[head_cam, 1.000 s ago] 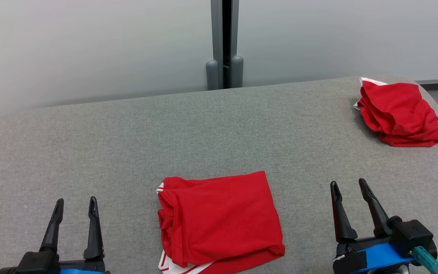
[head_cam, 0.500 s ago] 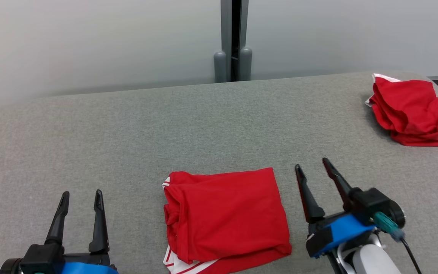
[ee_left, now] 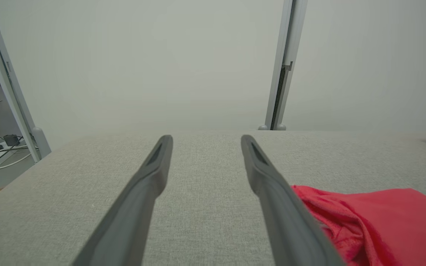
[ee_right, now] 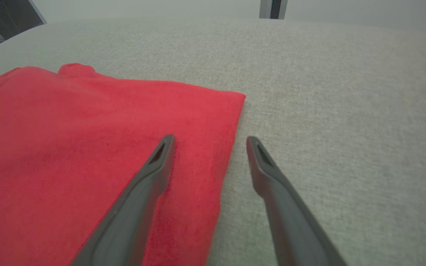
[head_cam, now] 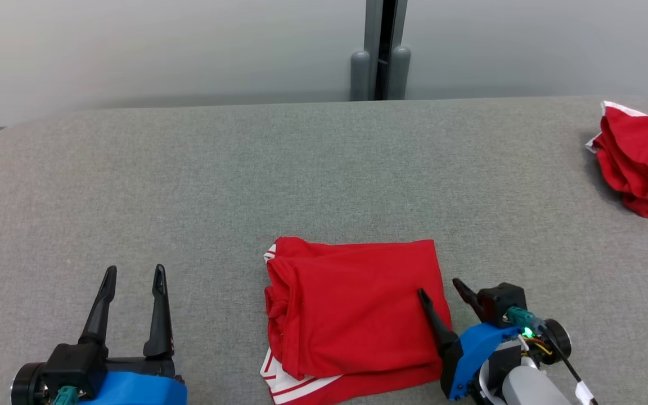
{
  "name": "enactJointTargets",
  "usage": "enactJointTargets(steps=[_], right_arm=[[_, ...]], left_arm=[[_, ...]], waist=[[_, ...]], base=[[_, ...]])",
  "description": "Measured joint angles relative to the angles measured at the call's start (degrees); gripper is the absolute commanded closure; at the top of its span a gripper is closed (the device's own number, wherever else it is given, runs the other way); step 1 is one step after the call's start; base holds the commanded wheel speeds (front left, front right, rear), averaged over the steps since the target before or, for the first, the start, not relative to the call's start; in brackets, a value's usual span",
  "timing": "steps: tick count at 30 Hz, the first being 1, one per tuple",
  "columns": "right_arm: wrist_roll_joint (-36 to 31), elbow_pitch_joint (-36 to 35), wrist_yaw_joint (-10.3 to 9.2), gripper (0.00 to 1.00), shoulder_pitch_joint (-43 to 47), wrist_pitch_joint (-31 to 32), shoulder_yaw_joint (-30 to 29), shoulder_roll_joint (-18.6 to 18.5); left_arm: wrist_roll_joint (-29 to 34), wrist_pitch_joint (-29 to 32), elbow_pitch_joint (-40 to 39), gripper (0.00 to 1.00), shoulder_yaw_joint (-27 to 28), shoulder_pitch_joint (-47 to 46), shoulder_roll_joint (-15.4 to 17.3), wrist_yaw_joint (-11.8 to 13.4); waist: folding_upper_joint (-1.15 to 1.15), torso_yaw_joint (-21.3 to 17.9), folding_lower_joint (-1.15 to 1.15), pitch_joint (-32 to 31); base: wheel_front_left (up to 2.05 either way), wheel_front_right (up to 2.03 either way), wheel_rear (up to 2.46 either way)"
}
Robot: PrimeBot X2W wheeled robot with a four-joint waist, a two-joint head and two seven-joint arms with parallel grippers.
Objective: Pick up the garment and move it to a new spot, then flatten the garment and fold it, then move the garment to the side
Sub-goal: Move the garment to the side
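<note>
Whereas it stood clear a second ago, the right gripper (head_cam: 438, 287) now leans in at the lower right, jaws wide apart, one finger over the right edge of the folded red garment (head_cam: 352, 306) at bottom centre, the other over the grey surface (head_cam: 245, 169). The left gripper (head_cam: 135, 269) stays spread and empty at lower left. Another red bundle (head_cam: 642, 163) lies far right.

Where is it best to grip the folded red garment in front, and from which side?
Probably grip the folded red garment at its right edge, from the right: that edge lies straight, and the right gripper straddles it, jaws open.
</note>
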Motion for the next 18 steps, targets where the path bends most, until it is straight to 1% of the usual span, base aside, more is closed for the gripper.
enactJointTargets(steps=[6,10,11,12,13,18], right_arm=[[0.38,7.22,0.01,0.00,-2.11,0.23,1.33,0.04],[3.12,9.72,0.00,0.00,-3.25,-0.19,3.32,0.04],[4.89,10.03,-0.08,0.51,-3.45,0.05,4.46,-0.11],[7.11,10.00,-0.12,0.83,-3.64,-0.01,5.54,-0.26],[8.27,9.98,-0.12,1.00,-3.83,-0.30,6.25,-0.31],[9.46,10.96,0.03,1.00,-5.25,-2.35,7.99,0.18]], left_arm=[[-0.12,0.00,0.34,0.00,0.14,-0.83,0.00,0.00],[-0.12,0.00,0.36,0.00,0.15,-1.04,0.00,0.00],[-0.13,0.00,0.38,0.00,0.21,-1.13,0.00,0.00],[-0.21,0.00,0.42,0.00,0.19,-1.18,0.00,0.01],[-0.38,0.00,0.46,0.00,0.23,-1.20,0.00,0.01],[-0.45,0.00,0.40,0.00,0.34,-1.64,0.00,0.30]], waist=[[0.00,0.63,0.00,1.33],[0.00,0.74,0.00,1.76],[0.00,0.72,0.00,1.82],[0.00,0.66,0.00,1.87],[0.00,0.59,0.00,1.96],[0.00,-0.16,0.00,2.52]], base=[[0.00,0.00,0.00],[0.00,0.00,0.00],[0.00,0.00,0.00],[0.00,0.00,0.00],[0.00,0.00,0.00],[0.00,0.00,0.00]])
